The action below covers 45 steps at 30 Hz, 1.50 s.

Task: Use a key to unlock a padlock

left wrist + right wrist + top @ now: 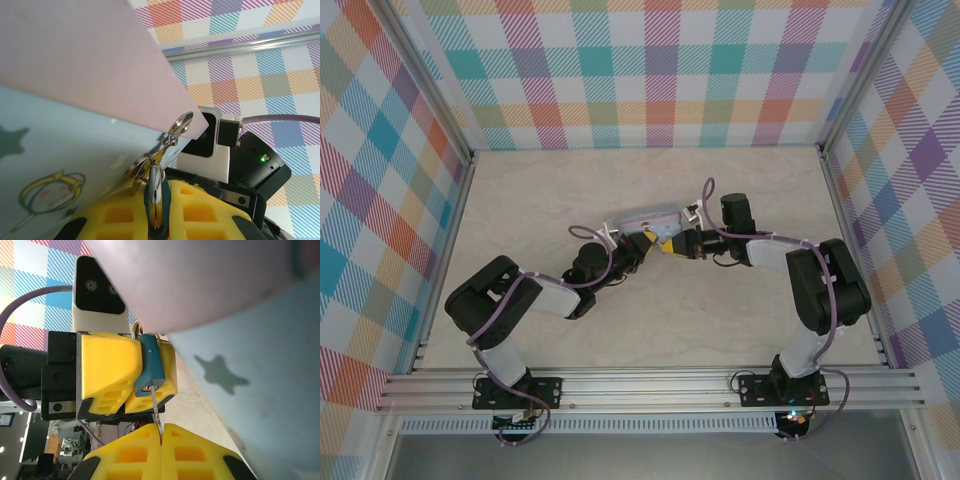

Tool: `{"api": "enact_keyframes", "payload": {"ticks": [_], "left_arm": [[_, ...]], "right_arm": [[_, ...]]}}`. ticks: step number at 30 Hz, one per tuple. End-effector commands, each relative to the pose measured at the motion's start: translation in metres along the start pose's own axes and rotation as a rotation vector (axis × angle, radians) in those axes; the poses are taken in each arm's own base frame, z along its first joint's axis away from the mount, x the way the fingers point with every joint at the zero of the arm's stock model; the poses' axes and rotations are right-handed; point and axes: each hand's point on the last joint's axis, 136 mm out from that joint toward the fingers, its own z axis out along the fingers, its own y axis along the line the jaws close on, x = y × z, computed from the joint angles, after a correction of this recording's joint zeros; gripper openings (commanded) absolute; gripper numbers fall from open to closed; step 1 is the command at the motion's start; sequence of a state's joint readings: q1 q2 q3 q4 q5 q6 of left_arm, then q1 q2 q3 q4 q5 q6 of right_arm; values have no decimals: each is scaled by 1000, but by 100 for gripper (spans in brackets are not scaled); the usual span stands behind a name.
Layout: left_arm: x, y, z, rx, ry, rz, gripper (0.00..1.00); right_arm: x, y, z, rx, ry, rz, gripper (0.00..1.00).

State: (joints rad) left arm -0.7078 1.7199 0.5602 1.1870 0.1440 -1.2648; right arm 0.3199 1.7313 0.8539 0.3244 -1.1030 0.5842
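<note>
The tiny blue padlock [150,364] hangs by its thin shackle from the metal latch [179,125] of a pale-blue cartoon tin [60,150]. My left gripper [156,200] is shut on the padlock [156,186], its yellow fingers [107,372] flanking the blue body. My right gripper [161,429] is shut on the key [156,407], a thin metal sliver whose tip sits at the keyhole in the padlock's bottom. In the top view the left gripper [647,243] and the right gripper [670,246] meet tip to tip just in front of the tin [642,218].
The tin stands mid-table on the pale marble-patterned top [570,190]. Checked walls [640,70] close off the back and both sides. A metal rail [650,385] runs along the near edge by the arm bases.
</note>
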Motion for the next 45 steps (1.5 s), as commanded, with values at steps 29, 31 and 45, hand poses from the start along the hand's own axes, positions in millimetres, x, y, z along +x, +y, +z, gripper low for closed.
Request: {"api": "enact_keyframes", "payload": {"ticks": [29,31,45], "left_arm": [[54,-43,-10,196,269,109,0],[54,-40,-10,184,267,115,0],[53,-47,0,204,268,83,0]], "right_arm": [[-32,13,-17,21,-113,-157,5],[-30,15,-17,14,-110,-153,5],[-10,8,3,21,-86,-126,4]]}}
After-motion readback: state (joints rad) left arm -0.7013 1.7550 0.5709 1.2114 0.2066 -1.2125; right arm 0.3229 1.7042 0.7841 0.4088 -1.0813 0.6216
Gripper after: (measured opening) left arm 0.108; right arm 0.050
